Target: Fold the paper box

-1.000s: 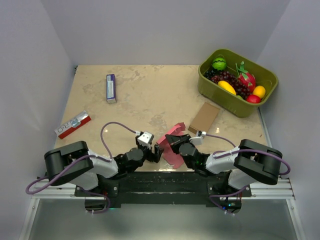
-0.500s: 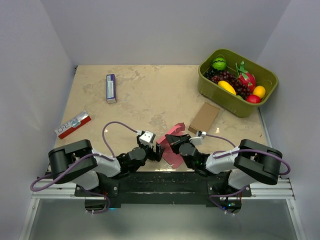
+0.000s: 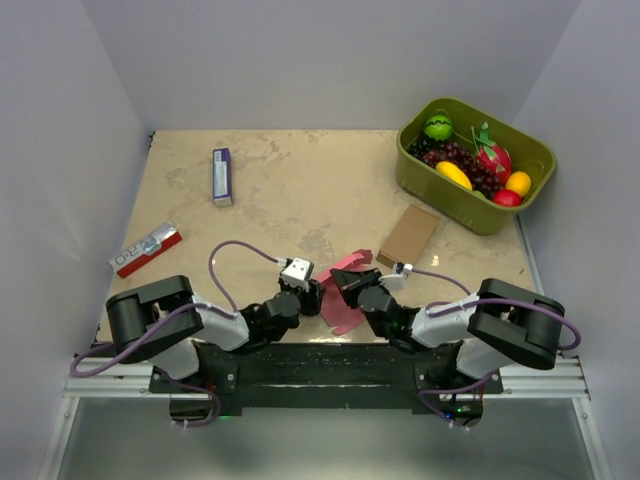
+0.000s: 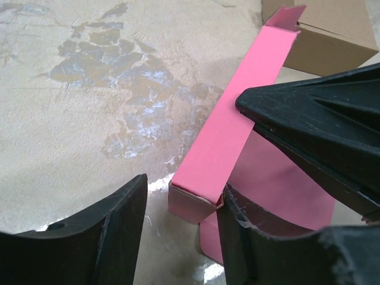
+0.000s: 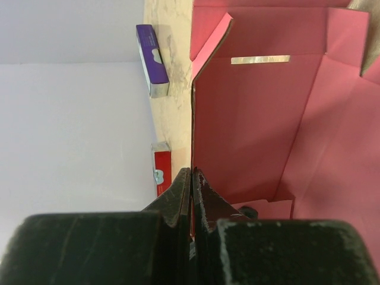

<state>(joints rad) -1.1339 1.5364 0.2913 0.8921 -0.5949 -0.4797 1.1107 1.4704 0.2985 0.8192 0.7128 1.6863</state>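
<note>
While the right hand (image 5: 191, 175) pinches the paper box (image 5: 249, 119), the open left hand (image 4: 181, 199) straddles its corner.

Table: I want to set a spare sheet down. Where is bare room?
Free: mid table between the purple box and the green bin; the strip between purple box and red-and-white packet. Crowded: the near edge, where the left gripper and right gripper meet at the paper box, brown cardboard box beyond.

Left arm (image 3: 215, 325) and right arm (image 3: 440, 320) lie low, converging. Left pincer (image 4: 182, 193) stands parted. Right pincer (image 5: 191, 173) pinches the pink card paper box (image 5: 249, 119).
</note>
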